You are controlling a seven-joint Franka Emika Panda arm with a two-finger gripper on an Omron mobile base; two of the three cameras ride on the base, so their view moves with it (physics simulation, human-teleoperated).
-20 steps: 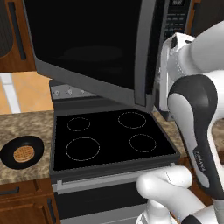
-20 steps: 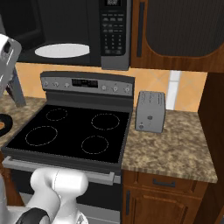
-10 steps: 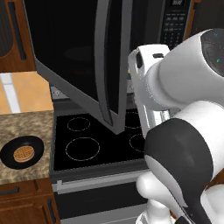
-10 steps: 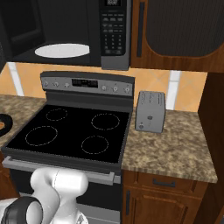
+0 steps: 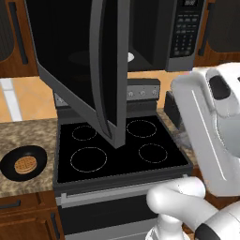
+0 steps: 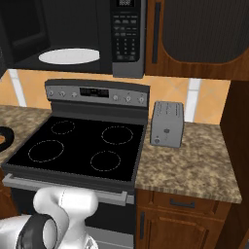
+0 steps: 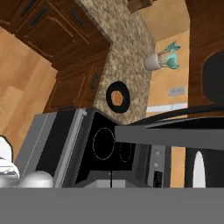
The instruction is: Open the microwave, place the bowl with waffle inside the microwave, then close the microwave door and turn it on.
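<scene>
The left base view is looking forward and down from behind the arm's left side, sitting close to the stove (image 5: pixel 119 150) with the open microwave door (image 5: pixel 89 65) swinging toward the lens. The right base view is looking from behind the arm's right side, facing the same stove (image 6: pixel 80 148) and the microwave (image 6: pixel 73 36) above it, taking in the toaster (image 6: pixel 167 123) as well. The hand view is riding high and rolled sideways, looking down along the gripper over the stove (image 7: pixel 107 146) to the counter (image 7: pixel 127 52) beyond, where the bowl (image 7: pixel 117 97) is sitting well away from the gripper. All three are sharing the cooktop.
</scene>
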